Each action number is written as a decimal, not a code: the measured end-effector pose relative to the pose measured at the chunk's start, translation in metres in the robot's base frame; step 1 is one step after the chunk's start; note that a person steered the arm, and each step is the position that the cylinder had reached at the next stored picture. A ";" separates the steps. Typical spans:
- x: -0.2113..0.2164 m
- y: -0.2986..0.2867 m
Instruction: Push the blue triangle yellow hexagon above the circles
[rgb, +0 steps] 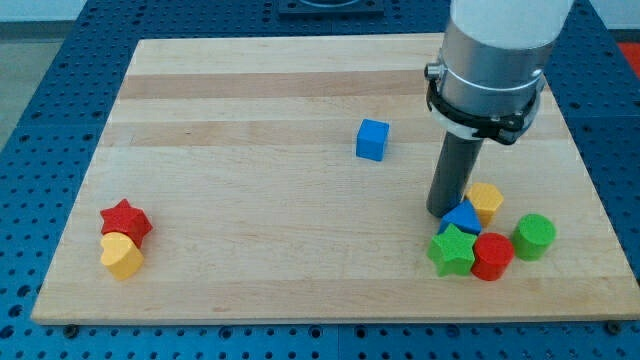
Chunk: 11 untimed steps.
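Three blocks (452, 250) (492, 256) (534, 236) below blue triangle (462, 217)

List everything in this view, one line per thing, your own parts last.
blue cube: 1, blue, centre, alone.
yellow hexagon: 1, yellow, lower right, touching the blue triangle.
blue triangle: 1, blue, beside my tip.
green star: 1, green, below the triangle.
red cylinder: 1, red, right of the green star.
green cylinder: 1, green, rightmost.
red star: 1, red, lower left.
yellow heart: 1, yellow, below the red star.
board: 1, wooden.
my tip: 1, dark, just left of the triangle.
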<state>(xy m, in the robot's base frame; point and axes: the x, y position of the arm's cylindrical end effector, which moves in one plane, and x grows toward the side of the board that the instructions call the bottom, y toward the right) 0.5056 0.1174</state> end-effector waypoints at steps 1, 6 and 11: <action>-0.034 -0.013; 0.005 0.016; -0.143 -0.099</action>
